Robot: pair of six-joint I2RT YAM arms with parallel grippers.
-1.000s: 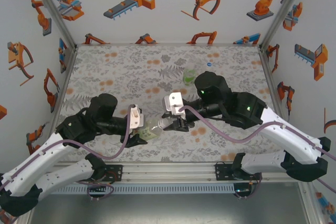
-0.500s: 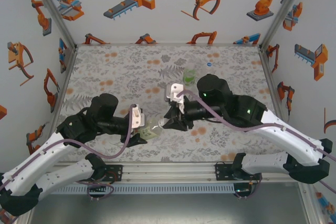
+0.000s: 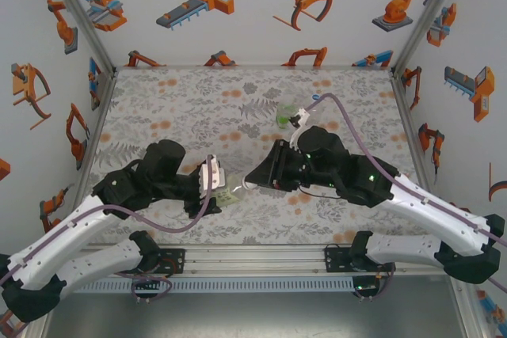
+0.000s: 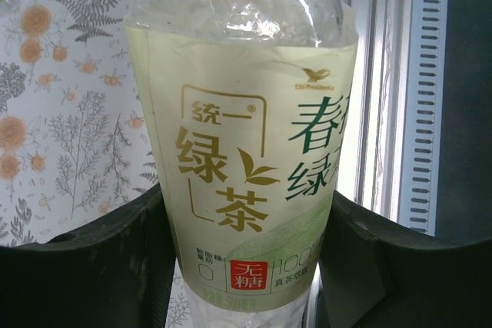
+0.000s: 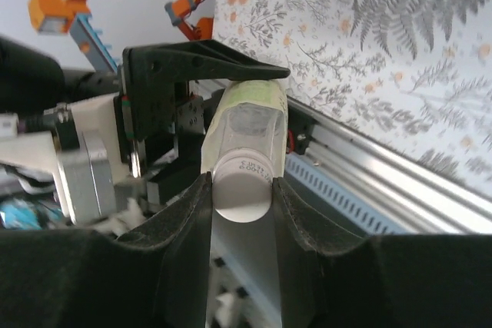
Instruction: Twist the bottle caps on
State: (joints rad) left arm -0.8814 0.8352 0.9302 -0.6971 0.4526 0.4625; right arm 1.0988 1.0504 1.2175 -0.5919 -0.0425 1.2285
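White cap [image 5: 242, 199] pinched between right gripper's [image 5: 241, 183] fingers (bottle [image 4: 231, 105] in left gripper [image 4: 247, 205]).

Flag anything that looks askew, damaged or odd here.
The yellow-green-label bottle is held sideways, gripped between the left tool at its label and the right tool at its white cap. Its clear wall above the label looks creased. Nothing looks spilled.

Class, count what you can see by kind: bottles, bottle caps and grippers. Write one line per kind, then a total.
Bottles: 2 (yellow-green label bottle in the left gripper; green-label bottle further back on the table)
Bottle caps: 2 (white cap between the fingers of the right gripper; blue cap further back, by the green-label bottle)
Grippers: 2
Total: 6
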